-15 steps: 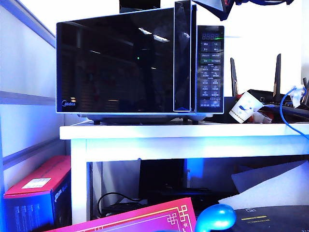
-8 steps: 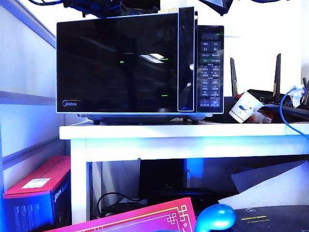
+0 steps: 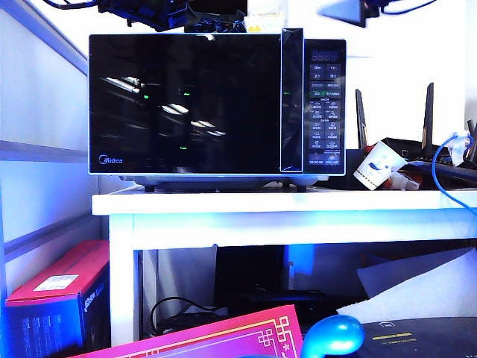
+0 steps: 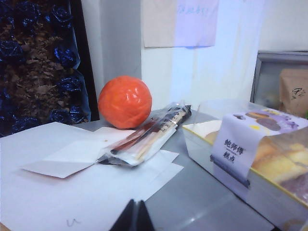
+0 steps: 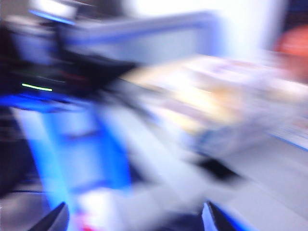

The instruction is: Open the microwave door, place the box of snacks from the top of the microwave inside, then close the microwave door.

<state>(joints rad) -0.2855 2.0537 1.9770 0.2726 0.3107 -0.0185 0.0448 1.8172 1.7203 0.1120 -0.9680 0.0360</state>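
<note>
We see a white bench (image 3: 298, 203) against a pale wall, with the microwave (image 3: 216, 104) standing on it toward the left. The microwave door (image 3: 186, 104) stands slightly ajar, its glossy black glass reflecting room lights. Right of the microwave, a black router (image 3: 395, 142) with upright antennas and a tipped paper cup (image 3: 375, 165) with a dotted band sit on the bench. Under the bench, a red carton (image 3: 56, 294) stands at the left.

On top of the microwave, the box of snacks (image 4: 250, 154) rests near its right side, cakes showing through clear film. Beside it we see white paper sheets (image 4: 72, 178), a wrapped packet of sticks (image 4: 144, 137) and, farther back, an orange ball (image 4: 125, 102).

The left gripper (image 4: 134, 219) is over the microwave's top left, fingertips pressed together, holding nothing. The right gripper (image 5: 134, 219) hovers above the top right; though its view is blurred, its tips stand wide apart, empty.
</note>
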